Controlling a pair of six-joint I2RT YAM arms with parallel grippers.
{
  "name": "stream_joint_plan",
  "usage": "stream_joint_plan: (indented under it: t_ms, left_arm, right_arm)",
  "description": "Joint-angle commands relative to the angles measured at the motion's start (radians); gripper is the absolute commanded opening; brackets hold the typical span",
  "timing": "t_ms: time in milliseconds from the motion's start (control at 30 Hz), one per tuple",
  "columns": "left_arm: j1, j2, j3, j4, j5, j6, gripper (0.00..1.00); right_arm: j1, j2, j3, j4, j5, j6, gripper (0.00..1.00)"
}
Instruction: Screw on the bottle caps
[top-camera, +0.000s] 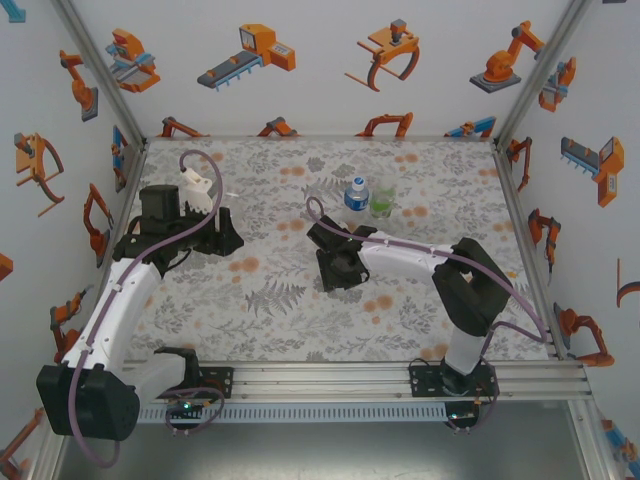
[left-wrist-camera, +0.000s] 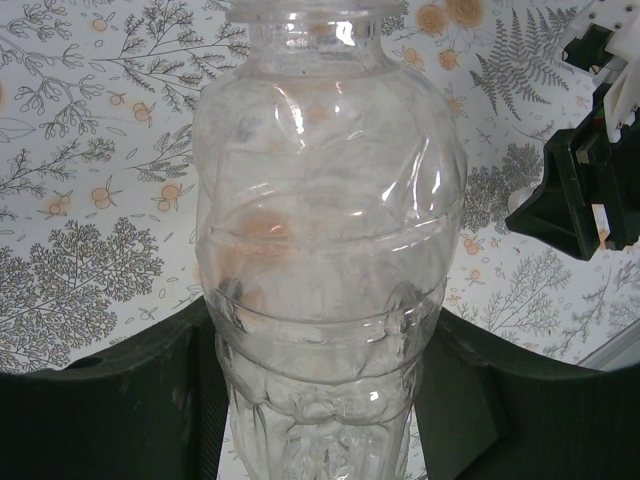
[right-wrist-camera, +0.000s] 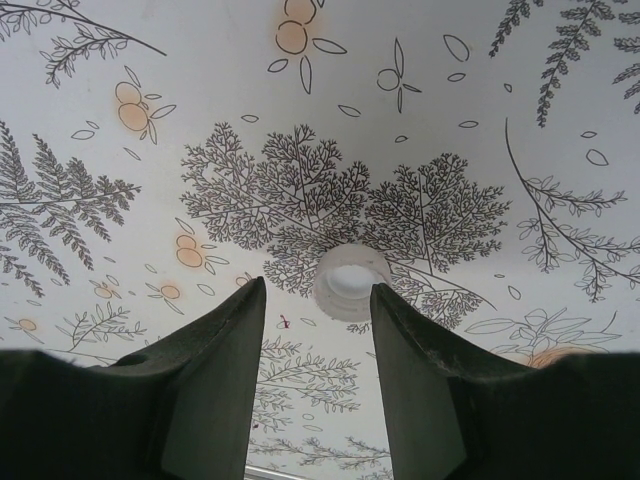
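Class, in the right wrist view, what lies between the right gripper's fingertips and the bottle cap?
Nothing. The right wrist view shows the bottle cap just past the fingertips of the open right gripper, with bare floral tablecloth around it.

Table (top-camera: 290, 320): white cloth, grey fern and orange blossom print. Walls (top-camera: 320, 100): white, orange robot-arm illustrations. Aluminium posts (top-camera: 103, 70): upper corners. Light: even.

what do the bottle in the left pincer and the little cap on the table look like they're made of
Clear bottle: thin transparent plastic, probably PET, with a glossy finish. The floral table cover shows through its wall, and it has moulded ribs and bright highlights.
Bottle cap: whitish plastic, apparently slightly translucent, with a duller satin look and no sharp glints. Its exact type is unclear.
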Motion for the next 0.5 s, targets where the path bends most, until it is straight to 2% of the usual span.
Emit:
stream_joint_plan:
  t_ms: [0,467]
  left_arm:
    - [0.003,0.002,0.016,0.004,0.022,0.002,0.00]
    - [0.003,0.002,0.015,0.004,0.022,0.001,0.00]
  right_arm:
    - [0.007,-0.031,0.023,-0.038,0.032,0.014,0.47]
    - [0.009,-0.048,0.020,-0.036,0.042,0.014,0.48]
